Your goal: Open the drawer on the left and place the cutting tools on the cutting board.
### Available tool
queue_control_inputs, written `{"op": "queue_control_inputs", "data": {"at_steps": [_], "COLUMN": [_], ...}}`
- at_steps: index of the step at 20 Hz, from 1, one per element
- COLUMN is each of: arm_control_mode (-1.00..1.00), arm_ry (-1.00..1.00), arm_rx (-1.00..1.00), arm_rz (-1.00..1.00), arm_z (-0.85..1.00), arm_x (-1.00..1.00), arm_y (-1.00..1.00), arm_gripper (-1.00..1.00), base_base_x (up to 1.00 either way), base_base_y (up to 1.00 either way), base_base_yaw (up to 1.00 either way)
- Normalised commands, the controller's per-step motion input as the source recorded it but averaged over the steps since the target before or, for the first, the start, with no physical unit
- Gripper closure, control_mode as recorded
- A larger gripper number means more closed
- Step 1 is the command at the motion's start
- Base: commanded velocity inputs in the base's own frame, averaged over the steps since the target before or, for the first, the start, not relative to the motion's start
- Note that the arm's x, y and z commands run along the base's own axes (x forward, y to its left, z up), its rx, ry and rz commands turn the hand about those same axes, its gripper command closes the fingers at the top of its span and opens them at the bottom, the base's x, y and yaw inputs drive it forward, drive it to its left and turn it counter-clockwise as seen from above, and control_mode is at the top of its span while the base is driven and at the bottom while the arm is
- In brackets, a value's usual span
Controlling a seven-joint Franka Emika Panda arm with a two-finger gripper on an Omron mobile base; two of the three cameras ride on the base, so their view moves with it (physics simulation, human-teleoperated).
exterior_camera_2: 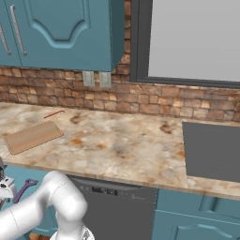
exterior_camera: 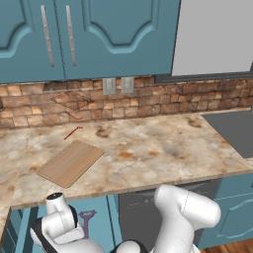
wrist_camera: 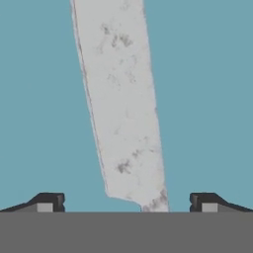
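Observation:
The drawer (exterior_camera: 101,222) stands open under the counter's left part, its teal floor (wrist_camera: 207,99) behind everything in the hand view. The knife's silver blade (wrist_camera: 123,99) lies on that floor and runs up from between my fingertips; its handle is out of view. My gripper (wrist_camera: 126,202) is open just above the blade, one dark fingertip (wrist_camera: 47,201) on each side and apart from it. The purple peeler (exterior_camera: 86,220) (exterior_camera_2: 23,187) lies in the drawer beside my hand. The cutting board (exterior_camera: 71,163) (exterior_camera_2: 33,136) lies bare on the counter above.
A thin red stick (exterior_camera: 72,132) (exterior_camera_2: 54,114) lies behind the board near the brick wall. A dark dishwasher front (exterior_camera: 143,212) (exterior_camera_2: 117,201) sits right of the drawer. A dark grey cooktop (exterior_camera: 234,131) (exterior_camera_2: 211,150) occupies the counter's right end.

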Motion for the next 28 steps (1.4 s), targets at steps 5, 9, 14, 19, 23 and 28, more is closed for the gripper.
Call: {"op": "queue_control_inputs", "data": {"at_steps": [5,9,14,19,23,28], "arm_control_mode": [-1.00,-1.00,-1.00,-1.00,-1.00,-1.00], "arm_ry": [-0.01,-0.02,-0.07,-0.17,-0.19,-0.21], "arm_rx": [-0.01,0.00,0.00,0.00,-0.01,-0.03], "arm_rz": [0.00,0.00,-0.01,-0.11,-0.12,-0.08], "arm_z": [-0.09,-0.03,-0.01,0.97,1.00,1.00], "arm_x": [-0.03,-0.56,-0.98,-0.24,0.24,0.28], "arm_y": [0.03,0.00,0.00,0.08,0.13,-0.02], "arm_gripper": [1.00,1.00,1.00,1.00,1.00,1.00], "base_base_x": [0.00,0.00,0.00,0.00,0.00,0.00], "base_base_y": [0.00,0.00,0.00,0.00,0.00,0.00], "base_base_yaw": [0.00,0.00,0.00,0.00,0.00,0.00]}}
